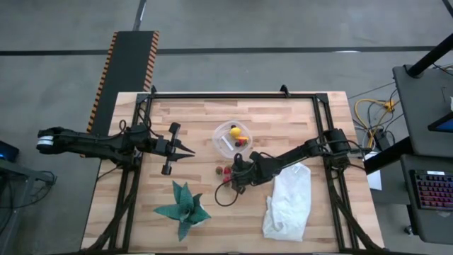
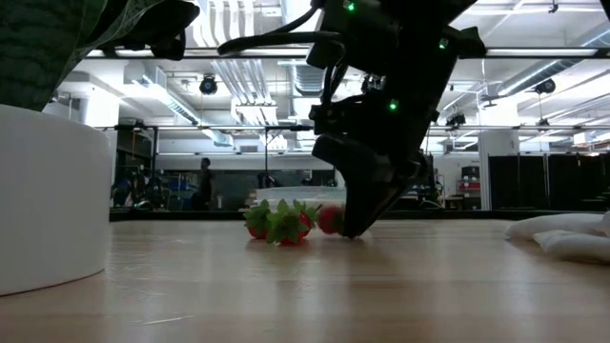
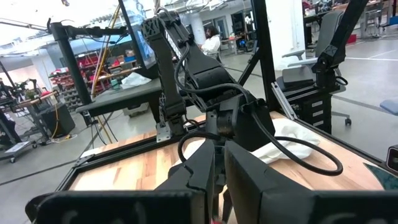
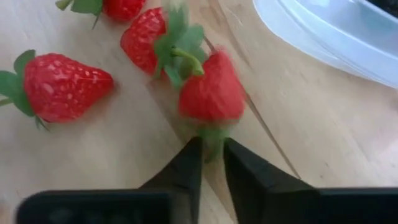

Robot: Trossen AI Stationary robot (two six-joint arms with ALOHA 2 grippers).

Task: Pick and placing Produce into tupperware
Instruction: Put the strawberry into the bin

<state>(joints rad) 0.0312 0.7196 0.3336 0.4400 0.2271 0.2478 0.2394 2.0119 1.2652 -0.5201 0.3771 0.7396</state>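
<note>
**Right gripper pinches a strawberry beside the tub**

The right gripper [image 1: 232, 175] is down at the bench [image 1: 198, 134], among the strawberries just beside the tupperware [image 1: 225, 130]. In the right wrist view its jaws are drawn close together, nipping the green stem end of 1 strawberry [image 4: 212, 93], whose red body stands out past the fingertips [image 4: 189, 158]. The low view shows the same gripper [image 2: 355, 229] with its tip at the bench surface, right against the red fruit.

3 more strawberries lie on the wood close by in the right wrist view: 1 with its leaves against the pinched berry [image 4: 144, 45], 1 apart from it [image 4: 65, 87], and 1 cut off by the frame edge [image 4: 123, 7].

The tupperware sits near the bench centre, with a yellow piece [image 1: 239, 132] and a small red piece [image 1: 243, 141] already inside.

The left gripper [image 1: 185, 151] hangs over the left part of the bench, well apart from the produce, its jaws pressed together with nothing between them. A green spiky plant shape [image 1: 182, 207] and a white cloth bag [image 1: 289, 200] lie at the near side.
</note>
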